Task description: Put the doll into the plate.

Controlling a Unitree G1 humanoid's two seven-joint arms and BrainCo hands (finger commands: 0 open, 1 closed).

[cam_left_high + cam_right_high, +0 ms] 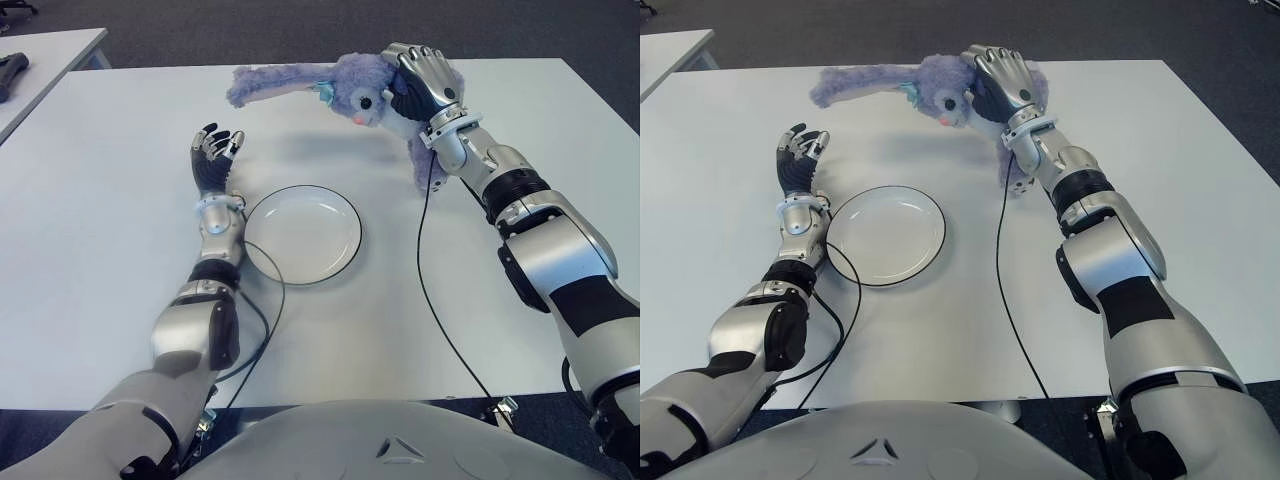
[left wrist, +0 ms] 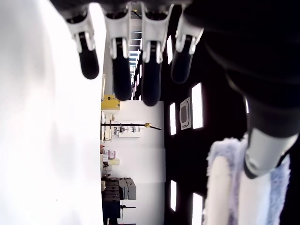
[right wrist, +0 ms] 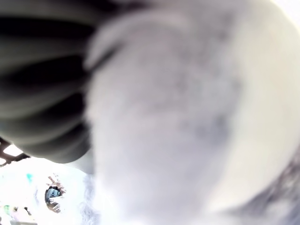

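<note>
Right hand on doll, far side of bench

The right hand point(image 1: 422, 78) is wrapped over the purple doll point(image 1: 345, 88), beyond the empty plate point(image 1: 303, 234). Lift clear of the bench point(image 1: 100, 200) before carrying toward the plate (long ears trail). The left hand point(image 1: 214, 155), fingers spread and empty, shows left of the plate.

The robot's arms are silver-grey shells with black panels and black joint rings, ending in a left hand point(image 1: 213, 160) and right hand point(image 1: 420, 75) of silver metal with black fingers point(image 2: 121, 75), and thin black cables trailing from each forearm.
</note>
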